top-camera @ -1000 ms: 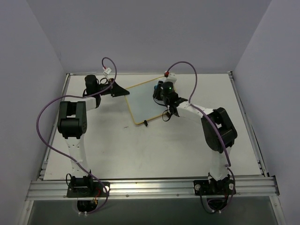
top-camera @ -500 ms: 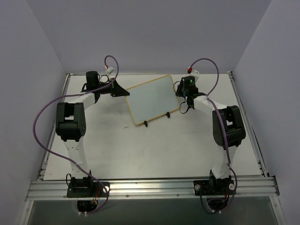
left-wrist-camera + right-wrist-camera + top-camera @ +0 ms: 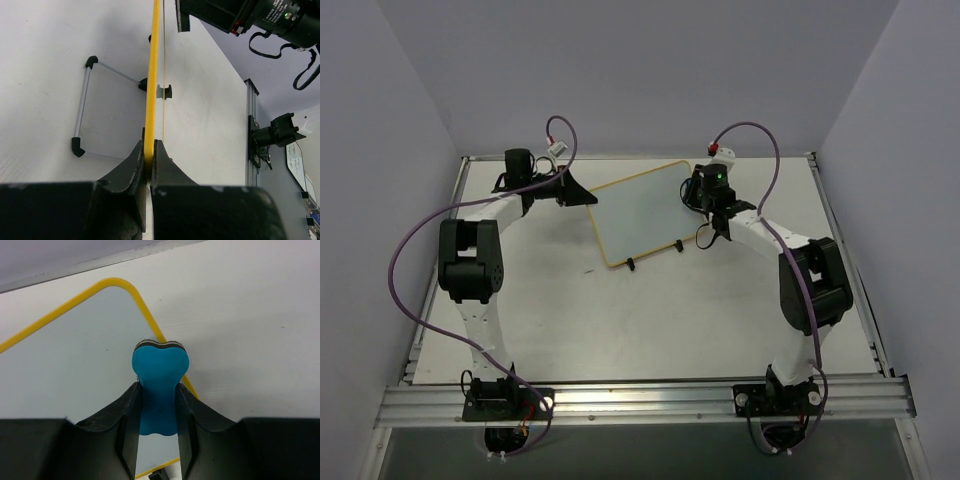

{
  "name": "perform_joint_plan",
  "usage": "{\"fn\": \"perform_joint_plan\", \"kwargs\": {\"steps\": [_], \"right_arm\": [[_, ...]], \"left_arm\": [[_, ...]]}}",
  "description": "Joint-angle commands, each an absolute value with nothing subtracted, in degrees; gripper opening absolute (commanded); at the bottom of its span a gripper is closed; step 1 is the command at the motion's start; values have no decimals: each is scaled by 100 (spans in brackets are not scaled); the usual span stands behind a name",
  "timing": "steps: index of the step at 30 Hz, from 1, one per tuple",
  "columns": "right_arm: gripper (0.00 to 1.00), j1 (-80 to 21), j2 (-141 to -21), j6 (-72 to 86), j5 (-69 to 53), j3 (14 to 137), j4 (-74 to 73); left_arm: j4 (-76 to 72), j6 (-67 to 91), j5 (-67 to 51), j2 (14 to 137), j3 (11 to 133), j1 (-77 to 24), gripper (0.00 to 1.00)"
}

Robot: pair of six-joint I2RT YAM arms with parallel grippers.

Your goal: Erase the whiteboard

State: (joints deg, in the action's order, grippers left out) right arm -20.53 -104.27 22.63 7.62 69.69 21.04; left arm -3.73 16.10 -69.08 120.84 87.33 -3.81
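Observation:
The whiteboard (image 3: 642,212) lies tilted at the table's back middle, with a yellow rim and two black clip feet on its near edge. I see no writing on its face. My left gripper (image 3: 582,197) is shut on the board's left corner; the left wrist view shows the rim (image 3: 154,70) edge-on between the jaws (image 3: 149,150). My right gripper (image 3: 697,192) is shut on the blue bone-shaped eraser (image 3: 160,377), whose tip rests at the board's right edge near the rounded corner (image 3: 131,290).
A silver wire stand with black ends (image 3: 81,112) shows behind the board in the left wrist view, beside a black clip foot (image 3: 164,91). Purple cables loop over both arms. Grey walls close in the table; an aluminium rail (image 3: 640,397) runs along its front.
My right gripper swept the eraser from the board's right-middle out past its right edge, then came back a little to the edge. The left gripper and board have stayed put.

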Motion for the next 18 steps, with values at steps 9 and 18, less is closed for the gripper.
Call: {"fn": "perform_joint_plan", "kwargs": {"steps": [9,18], "right_arm": [[0,-1319,-8763,1670,589,6434,-1163],[0,-2282,-7551,2319,1151,5108,-1985]], "left_arm": [[1122,292,-6777,11970,9411,-361,2],[2687,-904,-5917,12190,10116,-422,2]]}}
